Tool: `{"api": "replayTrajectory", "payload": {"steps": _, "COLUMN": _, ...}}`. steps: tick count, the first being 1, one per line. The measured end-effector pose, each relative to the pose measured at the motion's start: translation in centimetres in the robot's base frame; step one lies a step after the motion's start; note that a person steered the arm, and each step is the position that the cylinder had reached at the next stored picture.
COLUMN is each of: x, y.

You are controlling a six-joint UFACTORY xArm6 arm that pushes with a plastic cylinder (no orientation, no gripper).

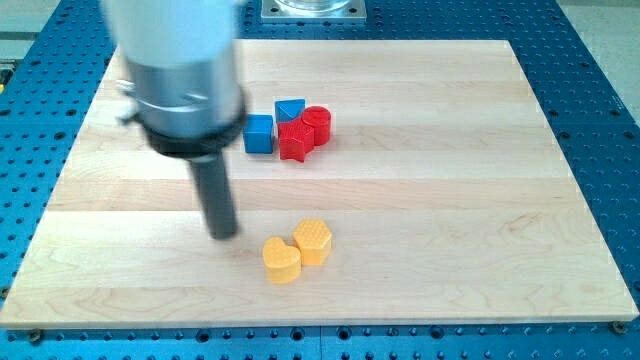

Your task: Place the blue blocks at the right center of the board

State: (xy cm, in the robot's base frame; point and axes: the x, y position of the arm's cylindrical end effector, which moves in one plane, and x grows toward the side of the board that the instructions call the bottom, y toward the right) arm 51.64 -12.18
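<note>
A blue cube [259, 134] lies above the board's middle, a little left of centre. A blue triangular block [290, 110] sits just up and right of it. Both touch a cluster of two red blocks: a red star-like block [295, 141] and a red cylinder [317, 124]. My tip [223, 234] rests on the wooden board [450, 200], below and left of the blue cube, well apart from it. The rod rises into the large grey arm body at the view's top left.
Two yellow blocks lie together low on the board: a yellow heart-like block [281, 260] and a yellow hexagonal block [313, 241], just right of my tip. The blue perforated table [600, 120] surrounds the board.
</note>
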Motion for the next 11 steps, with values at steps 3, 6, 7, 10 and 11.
{"api": "replayTrajectory", "payload": {"steps": 3, "x": -13.4, "y": 4.3}}
{"api": "replayTrajectory", "payload": {"steps": 6, "x": -21.3, "y": 15.7}}
{"api": "replayTrajectory", "payload": {"steps": 7, "x": -22.4, "y": 20.7}}
{"api": "replayTrajectory", "payload": {"steps": 10, "x": -18.9, "y": 33.6}}
{"api": "replayTrajectory", "payload": {"steps": 11, "x": -16.6, "y": 34.8}}
